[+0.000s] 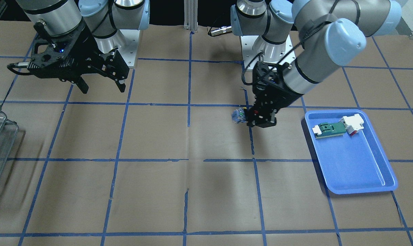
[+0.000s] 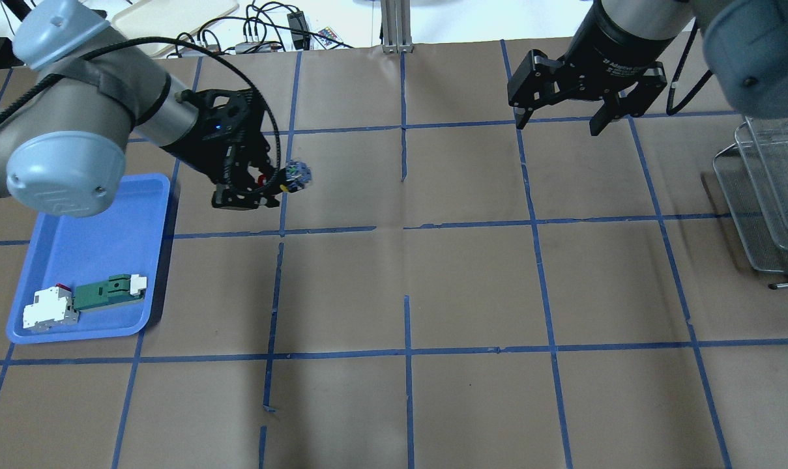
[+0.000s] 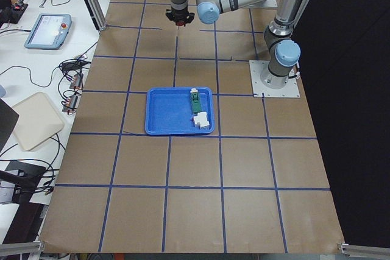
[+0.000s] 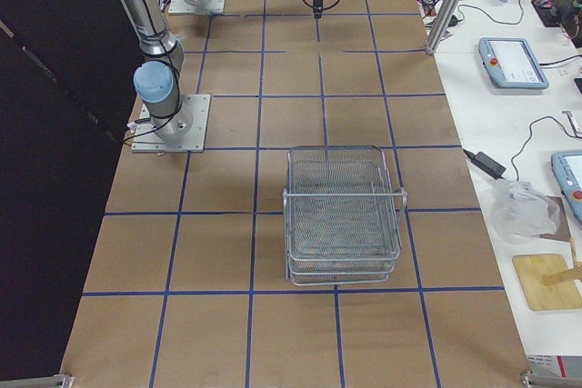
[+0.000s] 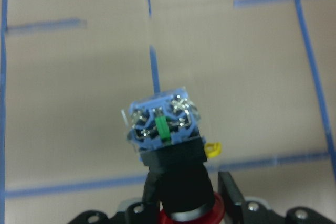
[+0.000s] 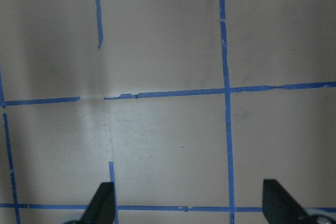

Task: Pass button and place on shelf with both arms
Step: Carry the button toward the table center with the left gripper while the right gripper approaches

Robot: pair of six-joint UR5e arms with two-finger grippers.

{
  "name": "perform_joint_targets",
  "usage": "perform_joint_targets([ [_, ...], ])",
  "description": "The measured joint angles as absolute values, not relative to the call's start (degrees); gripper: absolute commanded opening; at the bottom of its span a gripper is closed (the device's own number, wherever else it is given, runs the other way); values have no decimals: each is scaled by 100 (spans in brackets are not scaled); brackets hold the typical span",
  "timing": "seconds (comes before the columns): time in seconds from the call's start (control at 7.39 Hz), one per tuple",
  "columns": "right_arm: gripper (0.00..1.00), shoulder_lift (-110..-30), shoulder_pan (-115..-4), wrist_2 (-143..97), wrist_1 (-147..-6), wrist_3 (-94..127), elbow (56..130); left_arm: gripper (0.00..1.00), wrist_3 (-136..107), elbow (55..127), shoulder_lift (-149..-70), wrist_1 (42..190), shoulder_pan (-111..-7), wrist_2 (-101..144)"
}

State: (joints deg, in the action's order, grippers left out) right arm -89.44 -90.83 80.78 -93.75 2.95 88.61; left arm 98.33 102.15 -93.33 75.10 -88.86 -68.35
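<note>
My left gripper (image 2: 266, 185) is shut on the button (image 2: 296, 174) and holds it above the table, just right of the blue tray. In the left wrist view the button's bluish-clear block (image 5: 164, 123) points away from the camera, with the black collar and red cap between the fingers (image 5: 229, 192). In the front-facing view the button (image 1: 238, 115) sticks out sideways from the left gripper (image 1: 253, 119). My right gripper (image 2: 558, 120) is open and empty, hanging high above the table at the far right. It also shows in the front-facing view (image 1: 102, 87). The wire shelf (image 2: 762, 195) stands at the right edge.
A blue tray (image 2: 87, 247) at the left holds a green-and-white flat component (image 2: 107, 294) and a white block with a red bit (image 2: 49, 311). The shelf also shows in the right side view (image 4: 344, 224). Brown paper with a blue tape grid (image 2: 407, 293) covers the table.
</note>
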Motion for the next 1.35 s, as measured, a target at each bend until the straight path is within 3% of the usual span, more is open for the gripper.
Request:
perform_joint_targets([
  [0.54,100,-9019,-8908,7915,-9351,-1542,8899,0,8412,9725,-8922,7617,-10183,-6269],
  [1.35,97,-9516,-8860,7393,-9021,-5505,8923,0,7816,9683,-8729,7593,-10605,-6124],
])
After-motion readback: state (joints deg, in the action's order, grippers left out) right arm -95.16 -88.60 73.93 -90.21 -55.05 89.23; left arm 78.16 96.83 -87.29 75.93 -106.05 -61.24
